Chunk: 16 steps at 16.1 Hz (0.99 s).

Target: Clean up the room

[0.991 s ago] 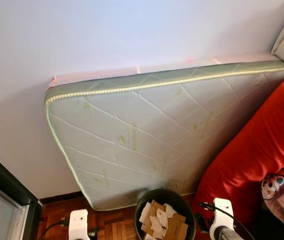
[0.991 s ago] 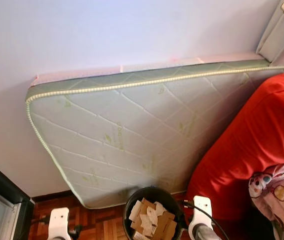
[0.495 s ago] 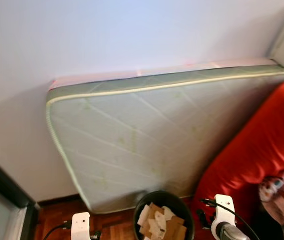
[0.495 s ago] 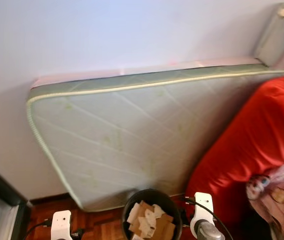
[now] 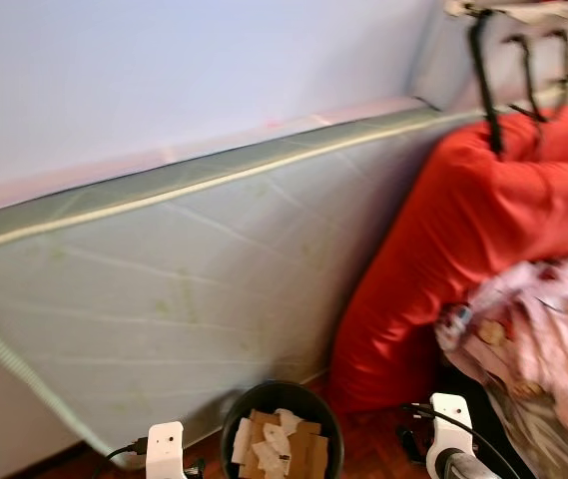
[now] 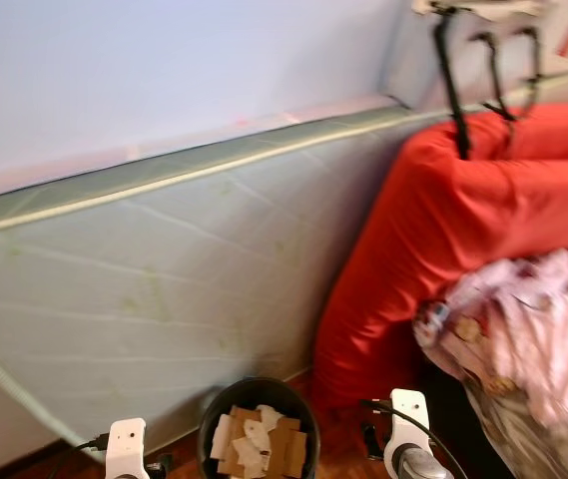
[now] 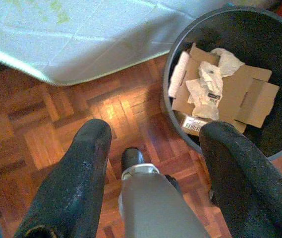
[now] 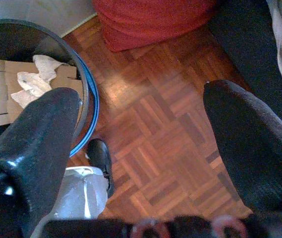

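- A pale green quilted mattress (image 5: 164, 289) stands on its long edge, leaning against the white wall (image 5: 164, 70)
- A black round bin (image 5: 282, 439) sits on the wooden parquet floor (image 7: 46, 134), just in front of the mattress's lower edge
- The bin holds torn brown cardboard pieces (image 7: 240, 94) and crumpled white paper (image 7: 207, 82), piled loosely together
- A big red cushion (image 5: 463, 230) leans against the mattress to the right of the bin, its base on the floor
- Black straps (image 5: 483, 80) hang down over the top of the red cushion
- Pink patterned fabric (image 5: 543, 329) lies bunched to the right of the cushion, against its lower side
- The left tool (image 7: 150, 148) hangs low over the parquet, its 2 black fingers (image 7: 76, 173) spread wide with nothing between them
- From the left wrist, the bin lies just beyond the left tool, beside the mattress corner
- The right tool (image 8: 145, 139) hangs over bare parquet too, its 2 fingers (image 8: 36, 134) spread wide and holding nothing
- From the right wrist, the bin's rim (image 8: 84, 94) is near one finger, and the red cushion's base lies further off
- The head views are slightly blurred, so the fabric's print cannot be made out
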Motion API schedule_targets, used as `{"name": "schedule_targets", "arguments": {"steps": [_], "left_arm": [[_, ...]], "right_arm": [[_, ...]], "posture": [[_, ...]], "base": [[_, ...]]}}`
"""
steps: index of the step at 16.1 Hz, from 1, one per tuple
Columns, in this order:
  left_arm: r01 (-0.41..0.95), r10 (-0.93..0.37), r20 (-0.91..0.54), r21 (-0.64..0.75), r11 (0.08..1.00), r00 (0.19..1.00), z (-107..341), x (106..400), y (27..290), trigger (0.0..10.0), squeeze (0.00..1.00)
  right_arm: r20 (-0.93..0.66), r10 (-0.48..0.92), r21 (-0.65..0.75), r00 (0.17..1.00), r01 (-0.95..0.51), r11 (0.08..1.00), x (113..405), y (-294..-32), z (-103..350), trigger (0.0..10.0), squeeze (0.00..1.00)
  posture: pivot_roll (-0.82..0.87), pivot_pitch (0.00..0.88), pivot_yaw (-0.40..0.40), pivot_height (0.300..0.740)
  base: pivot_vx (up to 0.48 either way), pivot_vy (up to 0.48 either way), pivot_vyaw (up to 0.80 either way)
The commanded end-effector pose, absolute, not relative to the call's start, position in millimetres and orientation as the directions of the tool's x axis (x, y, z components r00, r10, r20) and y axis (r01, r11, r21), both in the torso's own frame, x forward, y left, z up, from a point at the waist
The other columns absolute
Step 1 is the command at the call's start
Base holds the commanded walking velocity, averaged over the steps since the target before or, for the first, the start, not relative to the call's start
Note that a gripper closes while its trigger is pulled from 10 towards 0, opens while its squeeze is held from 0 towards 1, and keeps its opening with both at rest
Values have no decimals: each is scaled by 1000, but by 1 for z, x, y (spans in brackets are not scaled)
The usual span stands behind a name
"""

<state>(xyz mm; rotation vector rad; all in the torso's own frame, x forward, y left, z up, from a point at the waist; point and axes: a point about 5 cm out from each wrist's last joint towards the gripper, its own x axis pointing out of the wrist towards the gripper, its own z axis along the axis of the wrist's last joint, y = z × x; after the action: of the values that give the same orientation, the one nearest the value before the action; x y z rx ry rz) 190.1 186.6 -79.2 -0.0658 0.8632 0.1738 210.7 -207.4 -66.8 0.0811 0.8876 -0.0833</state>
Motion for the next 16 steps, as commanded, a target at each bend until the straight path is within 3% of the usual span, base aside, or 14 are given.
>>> {"name": "schedule_targets", "arguments": {"steps": [1,8,16], "left_arm": [[-172,123,-771,17,985,625,-81,188,188,10000,0],[-173,124,-766,16,985,631,-79,189,190,10000,0],[-173,134,-766,30,984,628,-80,188,193,10000,0]], "right_arm": [[-783,-34,34,621,98,995,210,-207,-67,10000,0],[-788,-29,29,615,84,996,210,-206,-68,10000,0],[-782,-18,30,623,66,997,211,-206,-67,10000,0]], "posture": [[12,0,-56,719],[9,0,-52,719],[11,0,-50,719]], "base": [[0,0,-775],[0,0,-777],[0,0,0]]}}
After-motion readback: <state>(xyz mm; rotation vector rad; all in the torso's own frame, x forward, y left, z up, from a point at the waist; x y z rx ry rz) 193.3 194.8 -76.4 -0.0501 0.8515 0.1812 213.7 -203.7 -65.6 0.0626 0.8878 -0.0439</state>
